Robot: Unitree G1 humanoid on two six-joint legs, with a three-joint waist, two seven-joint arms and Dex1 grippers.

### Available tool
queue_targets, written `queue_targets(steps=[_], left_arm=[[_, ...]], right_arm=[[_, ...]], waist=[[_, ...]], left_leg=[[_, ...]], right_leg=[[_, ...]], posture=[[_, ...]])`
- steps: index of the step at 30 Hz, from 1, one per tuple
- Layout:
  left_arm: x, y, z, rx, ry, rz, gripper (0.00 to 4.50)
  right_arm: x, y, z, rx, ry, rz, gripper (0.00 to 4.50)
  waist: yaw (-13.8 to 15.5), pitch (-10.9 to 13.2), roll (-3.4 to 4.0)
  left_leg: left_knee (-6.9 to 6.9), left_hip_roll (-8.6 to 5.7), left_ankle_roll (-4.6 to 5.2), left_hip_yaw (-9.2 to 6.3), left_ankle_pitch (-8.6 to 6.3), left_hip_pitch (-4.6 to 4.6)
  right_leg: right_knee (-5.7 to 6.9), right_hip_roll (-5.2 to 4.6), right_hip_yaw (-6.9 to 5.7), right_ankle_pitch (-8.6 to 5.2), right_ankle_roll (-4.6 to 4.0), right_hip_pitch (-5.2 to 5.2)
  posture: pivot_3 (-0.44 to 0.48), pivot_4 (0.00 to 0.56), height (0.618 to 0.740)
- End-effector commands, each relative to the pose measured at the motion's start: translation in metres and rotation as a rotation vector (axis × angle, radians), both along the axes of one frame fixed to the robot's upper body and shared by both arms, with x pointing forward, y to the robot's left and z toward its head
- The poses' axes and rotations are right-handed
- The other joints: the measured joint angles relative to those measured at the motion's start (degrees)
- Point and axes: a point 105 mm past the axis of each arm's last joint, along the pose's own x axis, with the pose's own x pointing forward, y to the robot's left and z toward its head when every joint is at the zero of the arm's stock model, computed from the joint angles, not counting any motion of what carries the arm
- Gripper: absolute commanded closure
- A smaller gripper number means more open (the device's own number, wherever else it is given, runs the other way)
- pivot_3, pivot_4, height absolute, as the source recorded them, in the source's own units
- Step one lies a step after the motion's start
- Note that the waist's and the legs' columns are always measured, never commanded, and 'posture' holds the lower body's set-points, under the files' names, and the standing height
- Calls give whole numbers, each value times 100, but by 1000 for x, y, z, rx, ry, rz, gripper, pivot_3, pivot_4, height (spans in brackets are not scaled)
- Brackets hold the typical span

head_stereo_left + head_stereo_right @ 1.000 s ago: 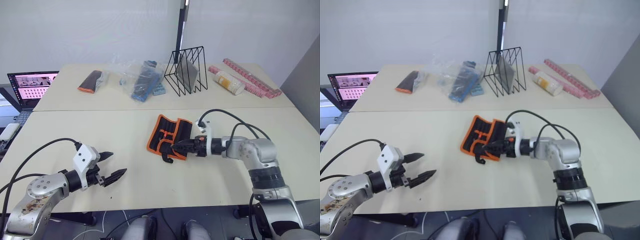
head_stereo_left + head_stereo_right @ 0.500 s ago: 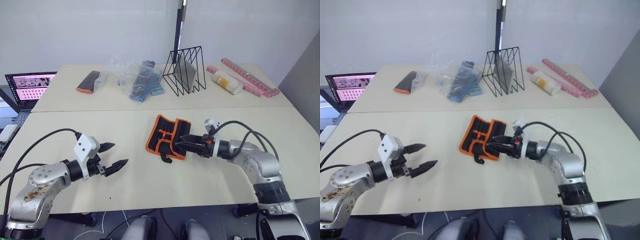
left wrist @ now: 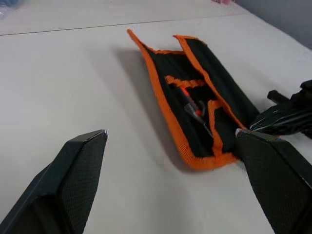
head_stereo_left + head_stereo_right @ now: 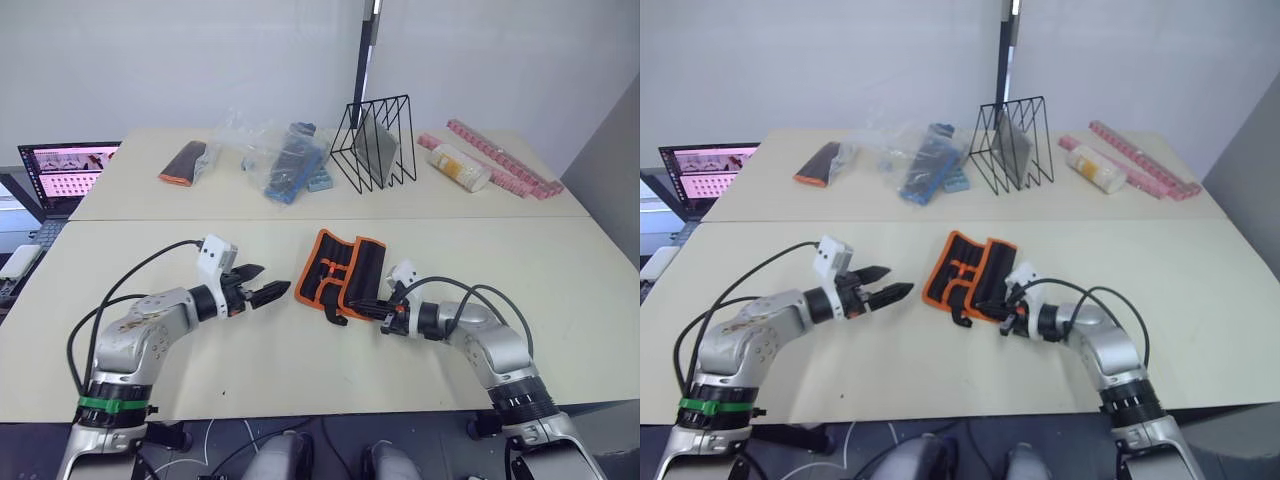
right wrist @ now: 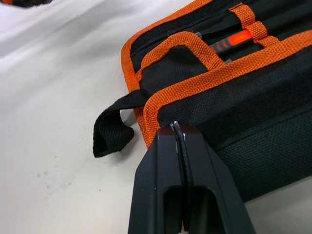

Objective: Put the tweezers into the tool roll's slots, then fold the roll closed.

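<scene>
left hand (image 4: 270, 293) swung up beside tool roll (image 4: 340, 274), right hand (image 4: 366, 306) lowered and shut

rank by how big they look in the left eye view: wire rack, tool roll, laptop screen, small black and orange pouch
1. wire rack
2. tool roll
3. laptop screen, close to the tool roll and cut by the frame edge, so unsure
4. small black and orange pouch

The tool roll (image 5: 253, 122) is coarse woven black cloth, matt, with ribbed orange webbing along its edges and a limp black fabric strap (image 5: 114, 129) just beside the right fingers (image 5: 161, 195), which are smooth, faintly glossy black. The left fingers (image 3: 73, 175) show a fine textured matt face. The surface (image 3: 73, 83) looks smooth, pale and matt.
</scene>
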Motion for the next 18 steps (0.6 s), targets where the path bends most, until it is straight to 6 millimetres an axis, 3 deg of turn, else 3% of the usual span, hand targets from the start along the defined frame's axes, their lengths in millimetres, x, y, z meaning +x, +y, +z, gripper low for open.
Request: queue_targets(steps=[1, 12, 18], left_arm=[[8, -8, 1, -27, 45, 3, 0], [11, -39, -15, -73, 208, -86, 0], [12, -45, -17, -89, 233, -93, 1778]], right_arm=[[-4, -7, -11, -51, 30, -23, 4467], [-9, -2, -15, -71, 49, -3, 4467], [-7, -2, -14, -75, 48, -14, 4500]], waist=[[2, -2, -3], [0, -7, -12], [-2, -12, -20]], left_leg=[[1, 0, 0, 0, 0, 0], [15, 5, 5, -1, -4, 0], [16, 8, 25, -1, -16, 2]], right_leg=[[0, 0, 0, 0, 0, 1], [1, 0, 2, 3, -1, 9], [1, -5, 2, 4, -2, 11]], posture=[[0, 150, 707], [0, 150, 707], [0, 150, 707]])
